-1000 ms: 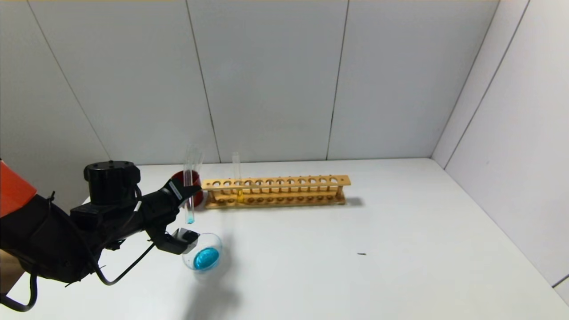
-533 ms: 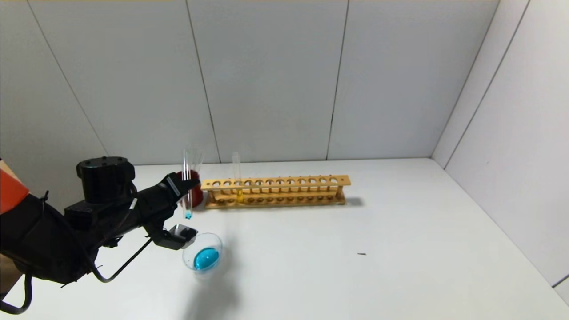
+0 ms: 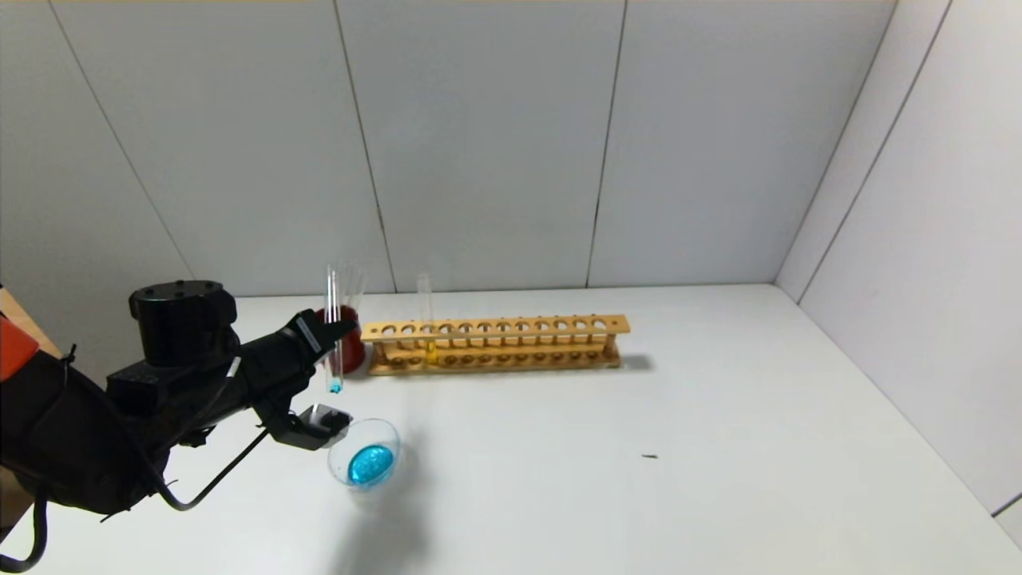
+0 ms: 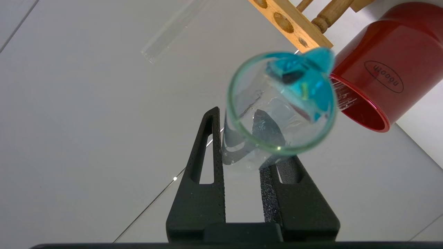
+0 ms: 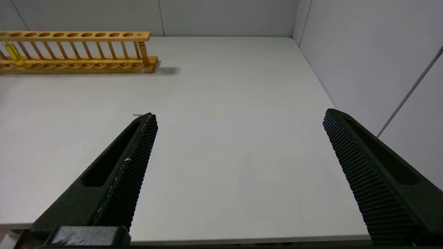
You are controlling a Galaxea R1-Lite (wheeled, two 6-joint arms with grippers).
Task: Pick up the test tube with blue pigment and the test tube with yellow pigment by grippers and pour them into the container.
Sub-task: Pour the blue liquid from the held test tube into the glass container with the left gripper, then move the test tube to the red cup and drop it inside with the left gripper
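The left gripper (image 3: 339, 329) is clamped on the test tube with blue pigment (image 3: 332, 335), upside down, mouth down, before the red cup (image 3: 348, 345), above the container (image 3: 382, 438). The rack (image 3: 495, 343) holds the test tube with yellow pigment (image 3: 425, 319). The right gripper (image 5: 238, 121) stands apart.

Clear, glossy glass in the test tube with blue pigment (image 3: 333, 327) and the container (image 3: 366, 453) — thin-walled, shiny at the rim. Matt black plastic on the left gripper (image 4: 242, 152), pads finely knurled; same rough dotted texture on the right gripper (image 5: 238, 145). Pale varnished wood for the rack (image 3: 495, 343). Glossy red plastic cup (image 4: 380, 69). Matt white table (image 3: 639, 479) — smooth.
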